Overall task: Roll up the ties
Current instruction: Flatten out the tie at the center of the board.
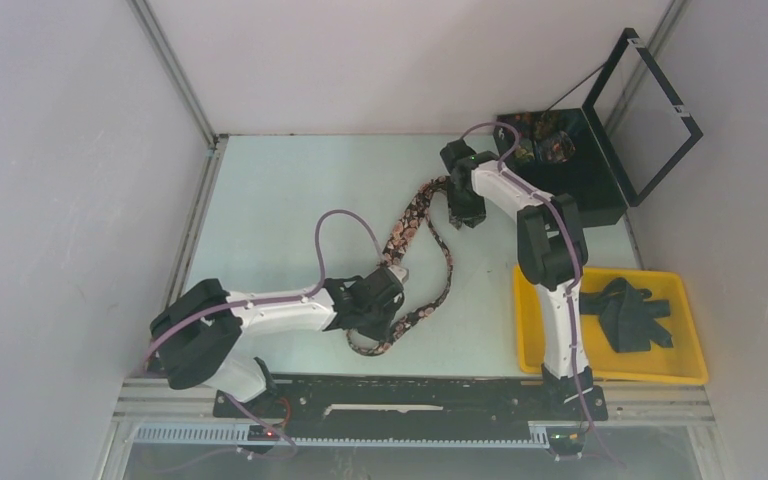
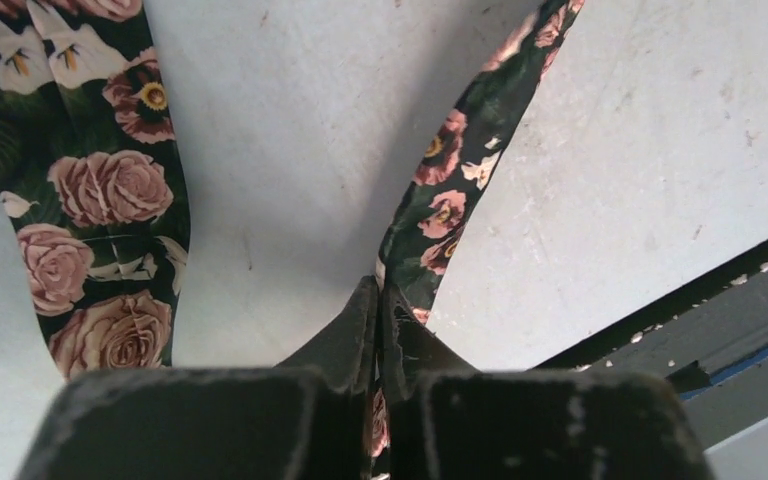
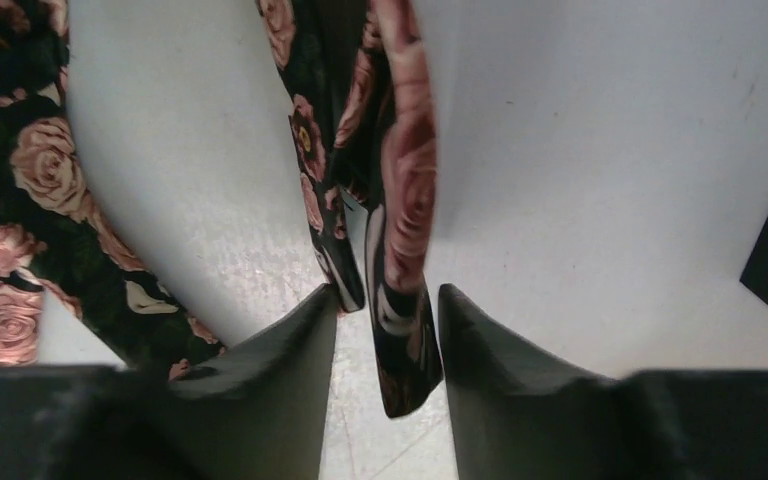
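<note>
A black tie with pink roses (image 1: 408, 222) lies in a long loop on the pale table. My left gripper (image 1: 390, 310) is shut on the tie's narrow stretch near the front of the loop. In the left wrist view the fabric (image 2: 452, 190) runs out from between the closed fingertips of that gripper (image 2: 378, 292), and the tie's wide part (image 2: 95, 190) lies to the left. My right gripper (image 1: 465, 214) is at the far end of the loop. In the right wrist view it (image 3: 385, 298) is open, and the tie's narrow tip (image 3: 402, 330) lies between its fingers (image 3: 295, 345), close to the right one.
A yellow tray (image 1: 535, 345) at the right front holds dark plain ties (image 1: 630, 312). A black box (image 1: 585, 180) with its lid raised stands at the back right, with rolled ties (image 1: 545, 140) inside. A purple cable (image 1: 345, 225) arcs over the table. Walls close in both sides.
</note>
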Robot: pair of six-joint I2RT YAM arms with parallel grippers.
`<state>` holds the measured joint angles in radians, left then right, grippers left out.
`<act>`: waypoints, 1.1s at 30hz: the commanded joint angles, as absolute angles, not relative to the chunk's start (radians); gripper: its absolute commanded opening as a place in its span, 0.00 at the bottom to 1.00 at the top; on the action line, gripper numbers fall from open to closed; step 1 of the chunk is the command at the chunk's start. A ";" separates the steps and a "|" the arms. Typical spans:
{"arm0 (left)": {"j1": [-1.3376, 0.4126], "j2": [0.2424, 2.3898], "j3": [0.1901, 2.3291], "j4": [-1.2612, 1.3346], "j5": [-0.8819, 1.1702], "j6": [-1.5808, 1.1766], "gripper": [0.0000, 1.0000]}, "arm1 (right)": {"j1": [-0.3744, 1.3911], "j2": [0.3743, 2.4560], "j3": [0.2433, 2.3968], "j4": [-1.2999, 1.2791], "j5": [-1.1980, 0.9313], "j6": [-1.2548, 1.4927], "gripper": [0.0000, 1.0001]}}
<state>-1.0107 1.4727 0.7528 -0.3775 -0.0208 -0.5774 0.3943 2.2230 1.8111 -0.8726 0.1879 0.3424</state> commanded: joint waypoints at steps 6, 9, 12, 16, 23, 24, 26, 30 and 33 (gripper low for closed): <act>-0.954 1.283 0.654 -0.326 0.038 -0.634 0.00 | 0.374 2.257 1.863 -0.872 0.151 0.304 0.00; -0.872 1.160 0.602 -0.327 0.117 -0.653 0.00 | 0.355 2.232 1.861 -0.899 0.142 0.297 0.00; -0.775 1.044 0.549 -0.346 0.194 -0.671 0.00 | 0.328 2.195 1.871 -0.939 0.130 0.279 0.00; -0.641 0.917 0.497 -0.409 0.267 -0.686 0.00 | 0.284 2.166 1.929 -1.031 0.118 0.252 0.00; -0.394 0.833 0.420 -0.452 0.362 -0.793 0.00 | 0.214 2.171 2.071 -1.125 0.076 0.244 0.00; -0.363 0.829 0.410 -0.446 0.375 -0.803 0.00 | 0.208 2.179 2.094 -1.134 0.068 0.245 0.00; -0.306 0.835 0.404 -0.451 0.380 -0.810 0.00 | 0.200 2.216 2.149 -1.156 0.050 0.241 0.00; -0.222 0.875 0.399 -0.462 0.375 -0.817 0.00 | 0.196 2.289 2.278 -1.214 0.041 0.228 0.00; -0.175 0.911 0.408 -0.470 0.359 -0.810 0.00 | 0.185 2.333 2.343 -1.232 0.028 0.232 0.00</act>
